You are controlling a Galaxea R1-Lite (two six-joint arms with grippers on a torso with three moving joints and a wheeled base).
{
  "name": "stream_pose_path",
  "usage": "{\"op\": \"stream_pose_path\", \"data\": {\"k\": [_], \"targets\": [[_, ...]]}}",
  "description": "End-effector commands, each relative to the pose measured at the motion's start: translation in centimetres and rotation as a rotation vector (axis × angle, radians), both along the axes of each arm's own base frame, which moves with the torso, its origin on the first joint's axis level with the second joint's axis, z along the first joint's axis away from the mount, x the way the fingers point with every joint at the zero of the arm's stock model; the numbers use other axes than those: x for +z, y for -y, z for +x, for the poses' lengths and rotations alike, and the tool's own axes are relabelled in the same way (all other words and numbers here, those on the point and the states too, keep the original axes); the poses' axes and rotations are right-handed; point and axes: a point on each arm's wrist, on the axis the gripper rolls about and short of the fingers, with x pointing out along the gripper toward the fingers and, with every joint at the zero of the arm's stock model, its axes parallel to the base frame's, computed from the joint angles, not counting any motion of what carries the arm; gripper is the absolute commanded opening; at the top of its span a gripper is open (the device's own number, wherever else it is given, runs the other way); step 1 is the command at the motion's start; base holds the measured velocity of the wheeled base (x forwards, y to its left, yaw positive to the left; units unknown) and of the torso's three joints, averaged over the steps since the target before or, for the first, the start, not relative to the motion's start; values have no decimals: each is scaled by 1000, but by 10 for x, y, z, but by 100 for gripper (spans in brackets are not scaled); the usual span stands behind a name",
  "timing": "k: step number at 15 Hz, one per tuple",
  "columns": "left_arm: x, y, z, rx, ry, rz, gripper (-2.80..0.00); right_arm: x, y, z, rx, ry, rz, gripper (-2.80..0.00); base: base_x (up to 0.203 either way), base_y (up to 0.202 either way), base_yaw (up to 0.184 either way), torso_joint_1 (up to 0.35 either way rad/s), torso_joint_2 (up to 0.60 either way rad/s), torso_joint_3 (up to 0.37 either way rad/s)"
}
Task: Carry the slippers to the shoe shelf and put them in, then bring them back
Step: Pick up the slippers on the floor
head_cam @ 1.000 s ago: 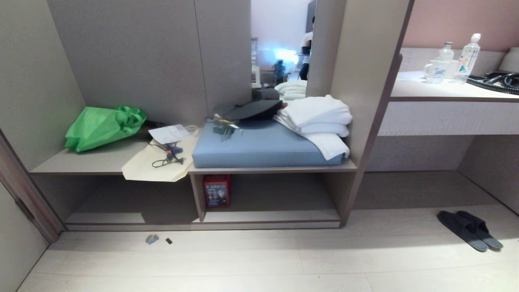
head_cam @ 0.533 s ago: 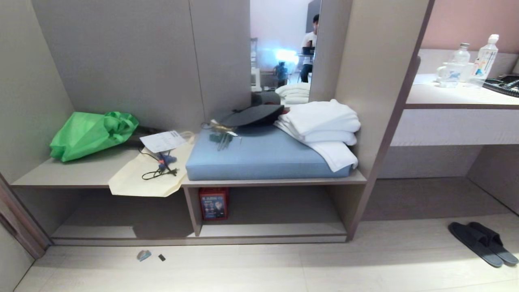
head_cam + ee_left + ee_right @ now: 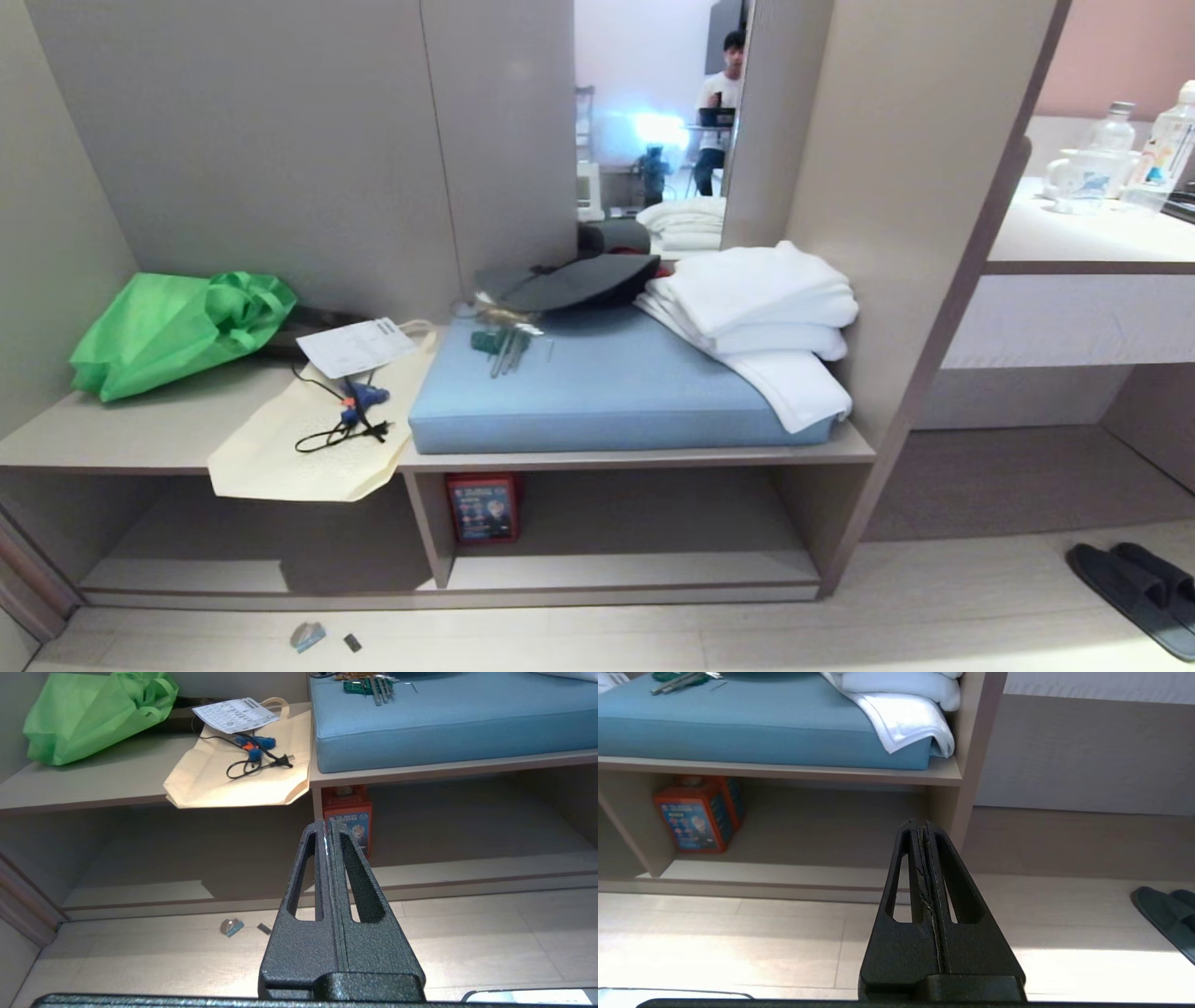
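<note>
Pickup not yet begun: both the left gripper (image 3: 327,828) and right gripper (image 3: 919,826) are pressed closed and empty, so the next move calls for reaching the slippers (image 3: 1134,583) on the floor right of the shoe shelf (image 3: 635,569).

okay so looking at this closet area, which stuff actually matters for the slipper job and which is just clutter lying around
Belongs to the job:
slippers, on the floor at right
shoe shelf, the low open cubby

Just lying about:
green bag
cream tote with a corded blue tool
blue cushion
white towels
red box, inside the cubby
</note>
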Motion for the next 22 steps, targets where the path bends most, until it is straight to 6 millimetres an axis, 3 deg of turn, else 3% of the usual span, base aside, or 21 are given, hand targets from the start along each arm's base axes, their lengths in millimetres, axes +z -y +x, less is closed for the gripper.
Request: {"op": "stream_pose_path", "data": {"k": [1, 15, 22], "targets": [[0, 0, 0, 1, 1, -3, -280, 0, 0, 0, 0, -1, -1, -280, 126, 0, -4, 4, 1, 2], [0, 0, 0, 2, 0, -14, -280, 0, 0, 0, 1, -1, -1, -280, 0, 0, 0, 0, 0, 0], [0, 0, 0, 2, -1, -11, -280, 0, 0, 0, 0, -1, -1, -280, 1, -166, 1, 3, 3, 2]]}}
